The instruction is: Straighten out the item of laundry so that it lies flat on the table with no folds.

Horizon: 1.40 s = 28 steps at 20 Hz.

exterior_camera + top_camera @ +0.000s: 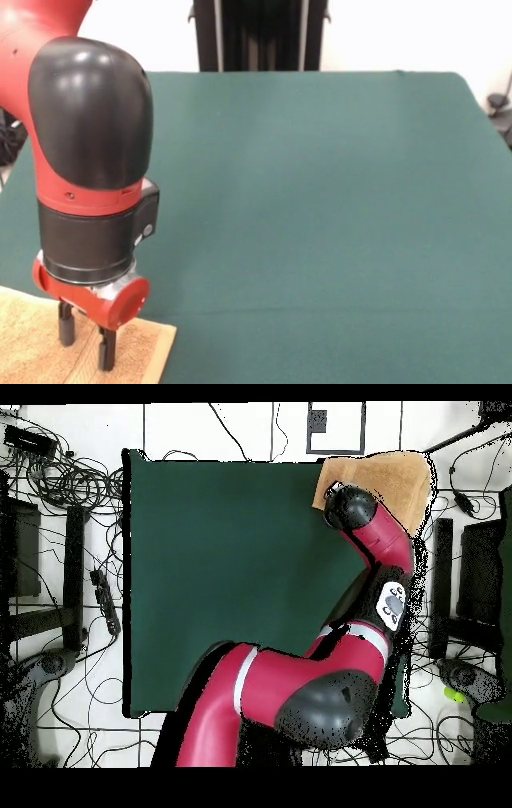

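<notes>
The orange-tan terry towel [32, 344] lies at the near-left corner of the dark green table [320, 200]. Only part of it shows, running out of the picture's left and bottom edges. My gripper [86, 340] points straight down over the towel's right part, near its right edge. Its two black fingers [106, 350] stand apart, tips at or just above the cloth, with nothing between them. In the overhead view the towel [390, 476] lies at the table's [230, 574] top-right corner and reaches past the table's edge. The arm's wrist [348, 509] hides the gripper and the towel's lower-left part.
The robot's black pedestal [260, 36] stands at the far side. The red and black arm [330, 684] crosses the table's right side. Cables and black stands [70, 534] lie on the floor around the table.
</notes>
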Each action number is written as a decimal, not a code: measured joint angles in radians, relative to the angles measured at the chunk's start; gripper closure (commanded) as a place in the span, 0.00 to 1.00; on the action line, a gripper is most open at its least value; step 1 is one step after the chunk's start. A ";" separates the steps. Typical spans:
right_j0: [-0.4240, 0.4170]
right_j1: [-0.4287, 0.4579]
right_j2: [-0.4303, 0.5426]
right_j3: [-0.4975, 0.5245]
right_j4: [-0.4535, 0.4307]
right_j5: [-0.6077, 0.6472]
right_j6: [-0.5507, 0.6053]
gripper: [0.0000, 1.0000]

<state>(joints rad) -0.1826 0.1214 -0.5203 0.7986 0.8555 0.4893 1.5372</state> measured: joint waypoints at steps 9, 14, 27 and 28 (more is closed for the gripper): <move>0.041 -0.094 -0.002 0.131 -0.045 0.085 0.134 0.00; -0.008 -0.290 0.164 0.384 -0.141 -0.151 0.134 0.00; -0.155 -0.397 0.226 0.405 -0.376 -0.130 0.134 0.00; -0.160 -0.368 0.214 0.347 -0.382 -0.075 0.134 0.00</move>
<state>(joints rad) -0.3423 -0.2463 -0.3064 1.1460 0.4735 0.4142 1.6717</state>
